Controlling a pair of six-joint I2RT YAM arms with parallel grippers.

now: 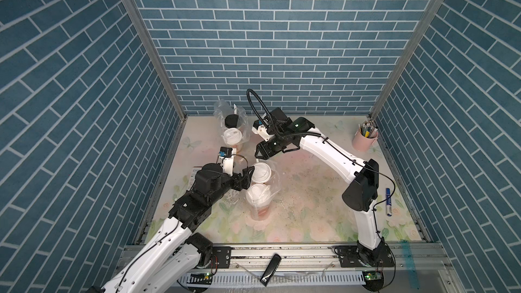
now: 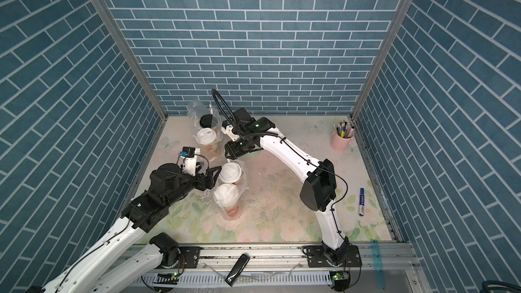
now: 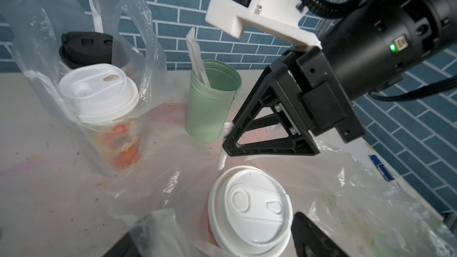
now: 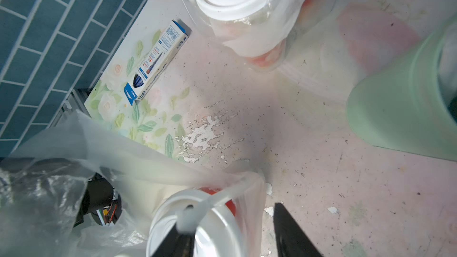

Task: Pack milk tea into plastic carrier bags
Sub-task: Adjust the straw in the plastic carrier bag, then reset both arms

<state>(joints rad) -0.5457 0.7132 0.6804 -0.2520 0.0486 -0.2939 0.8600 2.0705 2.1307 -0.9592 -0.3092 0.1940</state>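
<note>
Two white-lidded milk tea cups (image 1: 260, 173) (image 1: 258, 197) stand side by side inside a clear plastic carrier bag (image 1: 273, 190) mid-table. My left gripper (image 1: 249, 178) is open; in the left wrist view its fingers (image 3: 311, 236) flank the farther cup's lid (image 3: 249, 208) without touching. My right gripper (image 1: 258, 155) hovers open just behind that cup. In the right wrist view a strip of bag film (image 4: 222, 197) drapes over one fingertip above the lid (image 4: 210, 228). A second bag (image 1: 222, 108) at the back holds a black-lidded cup (image 1: 231, 120) and a white-lidded cup (image 1: 232, 136).
A mint-green cylinder (image 3: 210, 102) with straws stands between the two bags, close to my right gripper. A pink pen cup (image 1: 365, 139) sits at the back right, a blue marker (image 1: 389, 201) by the right wall, a pen box (image 4: 155, 63) by the left wall.
</note>
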